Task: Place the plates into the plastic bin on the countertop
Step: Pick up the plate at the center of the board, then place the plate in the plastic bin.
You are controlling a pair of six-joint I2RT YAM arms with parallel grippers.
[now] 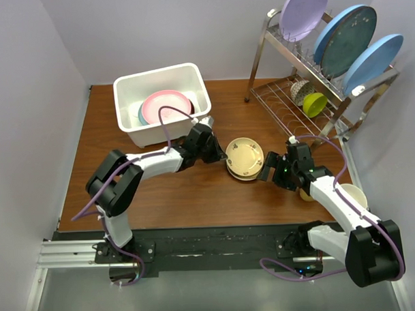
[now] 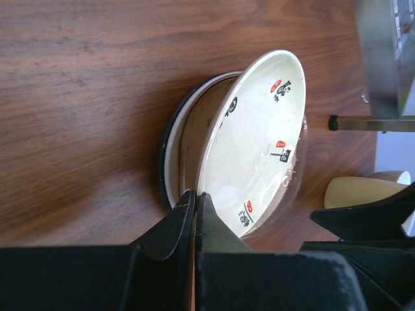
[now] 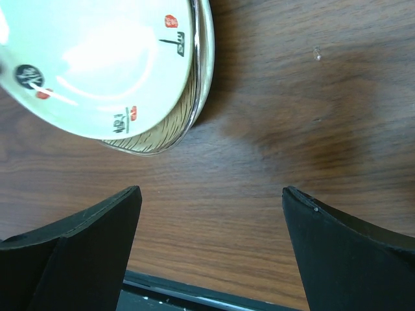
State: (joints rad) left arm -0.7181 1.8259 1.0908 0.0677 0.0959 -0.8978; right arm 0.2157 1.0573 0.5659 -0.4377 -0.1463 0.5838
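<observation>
A white plate with red motifs [image 2: 259, 129] tilts up off a dark-rimmed cream plate [image 2: 174, 152] on the countertop [image 1: 188, 190]. My left gripper [image 2: 194, 194] is shut on the near rim of the tilted plate. From above, the two-plate stack [image 1: 245, 157] lies mid-table with the left gripper [image 1: 218, 155] at its left edge. My right gripper [image 1: 266, 172] stands open just right of the stack, its jaws wide over bare wood [image 3: 211, 201], the white plate [image 3: 97, 65] beyond them. The plastic bin [image 1: 191, 74] holds a pink plate [image 1: 166, 106] over a pale blue one.
A chrome dish rack [image 1: 287, 98] at the back right holds upright lilac [image 1: 303, 12] and blue plates [image 1: 345, 38] and a yellow cup [image 1: 315, 104]. A cream cup [image 1: 352, 195] sits by the right arm. Walls close in on both sides.
</observation>
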